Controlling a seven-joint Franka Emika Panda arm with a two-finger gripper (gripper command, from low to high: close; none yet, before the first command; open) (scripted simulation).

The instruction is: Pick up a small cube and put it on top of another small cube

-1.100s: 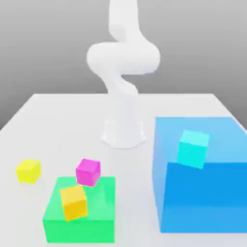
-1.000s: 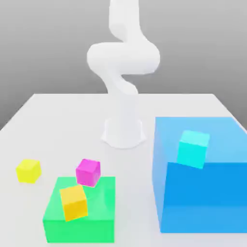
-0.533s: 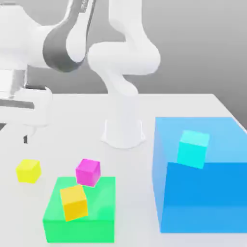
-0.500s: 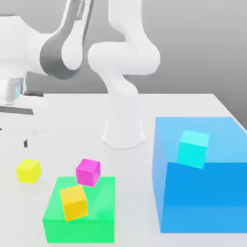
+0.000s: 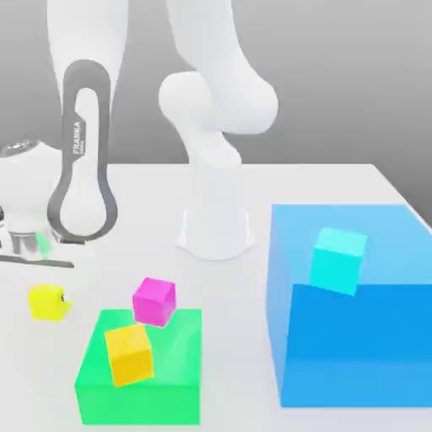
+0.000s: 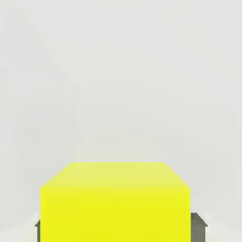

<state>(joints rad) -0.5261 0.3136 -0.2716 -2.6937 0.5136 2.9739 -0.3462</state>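
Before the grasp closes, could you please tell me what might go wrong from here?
The hand straddles the yellow cube with fingers at its sides; an off-centre close could twist it. The magenta cube sits on the green block, with the orange cube close by, so stacking there risks nudging either one.

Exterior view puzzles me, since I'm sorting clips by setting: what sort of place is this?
Most likely a simulated tabletop test scene, not a real room. A white robot arm stands on a plain white table against a blank grey backdrop, among flat-coloured blocks such as the yellow cube and big blue box.
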